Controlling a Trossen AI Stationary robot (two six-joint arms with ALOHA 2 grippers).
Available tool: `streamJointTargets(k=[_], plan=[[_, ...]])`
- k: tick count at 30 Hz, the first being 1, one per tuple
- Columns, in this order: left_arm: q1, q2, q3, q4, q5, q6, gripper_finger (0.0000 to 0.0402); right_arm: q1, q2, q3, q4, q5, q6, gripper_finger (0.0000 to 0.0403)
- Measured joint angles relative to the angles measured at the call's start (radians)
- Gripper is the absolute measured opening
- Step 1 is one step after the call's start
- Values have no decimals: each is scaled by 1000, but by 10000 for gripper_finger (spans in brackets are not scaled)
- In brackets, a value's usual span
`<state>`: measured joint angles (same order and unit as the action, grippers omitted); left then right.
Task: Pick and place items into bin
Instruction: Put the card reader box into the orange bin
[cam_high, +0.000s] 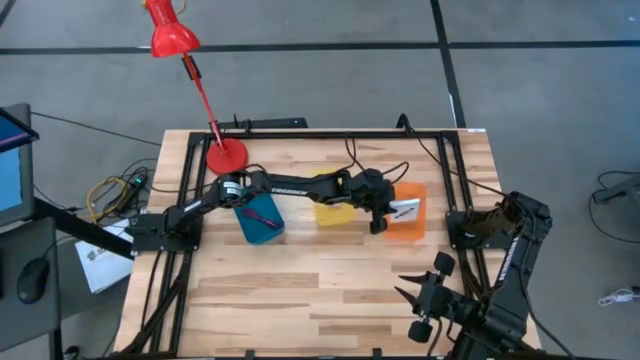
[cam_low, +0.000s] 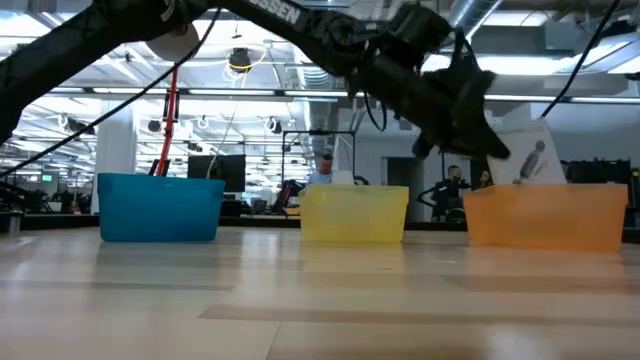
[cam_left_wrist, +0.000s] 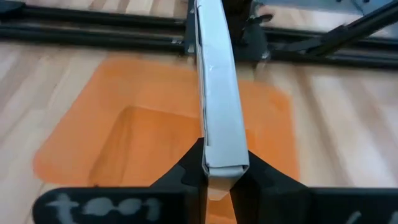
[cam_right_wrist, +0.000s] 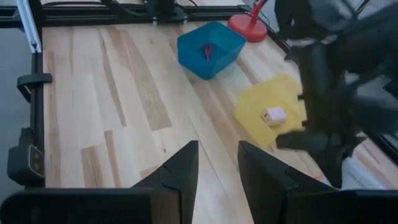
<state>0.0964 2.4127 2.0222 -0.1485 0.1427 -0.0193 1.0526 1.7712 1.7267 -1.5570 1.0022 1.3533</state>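
At center right of the high view, the left gripper (cam_high: 384, 214) hangs over the orange bin (cam_high: 406, 228), its fingers (cam_left_wrist: 261, 177) pinching the white card (cam_high: 405, 211) upright, while the right gripper (cam_high: 409, 292) waits at lower right, fingers spread.

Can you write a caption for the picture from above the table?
The left gripper holds a white card over the orange bin, while the right gripper waits open at the table's near edge.
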Motion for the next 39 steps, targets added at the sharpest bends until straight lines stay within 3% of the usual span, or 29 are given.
streamJointTargets(k=[23, 34, 39], plan=[[7, 28, -3, 12, 0, 63, 40, -1, 1, 0, -5, 2, 1, 107], [8, 28, -2, 17, -77, 140, 151, -25, 1, 0, -5, 1, 0, 107], [9, 28, -2, 43, -179, 162, 191, -36, 1, 0, -5, -2, 0, 107]])
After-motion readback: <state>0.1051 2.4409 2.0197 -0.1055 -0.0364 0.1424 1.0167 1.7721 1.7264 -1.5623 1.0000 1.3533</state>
